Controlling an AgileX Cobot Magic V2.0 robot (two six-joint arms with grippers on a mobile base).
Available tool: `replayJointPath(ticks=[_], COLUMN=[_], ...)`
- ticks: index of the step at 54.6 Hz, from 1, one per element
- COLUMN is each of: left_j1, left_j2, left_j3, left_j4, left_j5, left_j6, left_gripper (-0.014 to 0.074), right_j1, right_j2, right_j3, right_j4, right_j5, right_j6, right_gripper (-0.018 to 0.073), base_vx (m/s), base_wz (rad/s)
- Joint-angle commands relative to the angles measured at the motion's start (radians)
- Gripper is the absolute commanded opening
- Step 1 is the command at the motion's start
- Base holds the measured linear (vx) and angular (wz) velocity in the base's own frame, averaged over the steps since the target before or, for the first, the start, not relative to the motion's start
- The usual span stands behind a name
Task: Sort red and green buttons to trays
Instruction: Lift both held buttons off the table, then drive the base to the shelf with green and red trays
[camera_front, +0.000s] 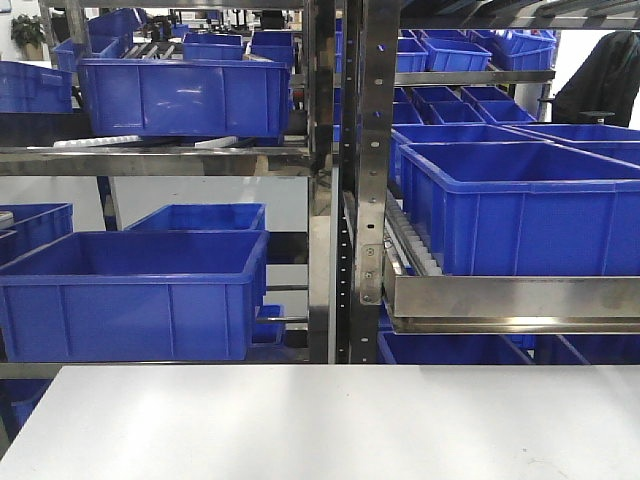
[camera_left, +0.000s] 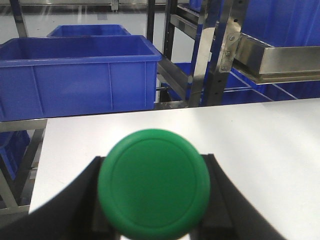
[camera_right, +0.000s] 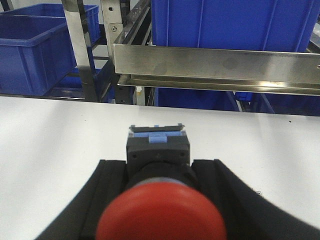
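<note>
In the left wrist view a green button fills the lower middle, its round cap facing the camera, and my left gripper is shut on it above the white table. The right wrist view shows a red button with a dark body and blue end, held between the black fingers of my right gripper, which is shut on it. Neither tray appears in any view. The front view shows no gripper and no button.
Beyond the table's far edge stands a metal rack carrying deep blue crates on several levels. A steel shelf rail juts out at the right, above the table. The table's left edge drops off beside a lower crate.
</note>
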Motion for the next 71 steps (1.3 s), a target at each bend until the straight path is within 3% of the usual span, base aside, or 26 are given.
replayJointPath(ticks=[1, 34, 71], left_j1=[-0.008, -0.007, -0.007], left_j2=[0.002, 0.002, 0.002], left_j3=[-0.027, -0.027, -0.027], left_j4=[-0.021, -0.021, -0.021], left_j5=[-0.082, -0.082, -0.083], left_j6=[-0.002, -0.002, -0.002], left_gripper=[0.0000, 0.0000, 0.0000], right_j1=[0.001, 0.001, 0.001], right_j2=[-0.002, -0.002, -0.002], right_j3=[-0.028, -0.028, -0.028], right_j4=[-0.015, -0.014, -0.014], right_j5=[-0.092, -0.092, -0.092], right_j6=[-0.003, -0.003, -0.003], right_gripper=[-0.0009, -0.0009, -0.0009], base_vx=[-0.02, -0.07, -0.16], base_wz=[-0.02, 0.05, 0.53])
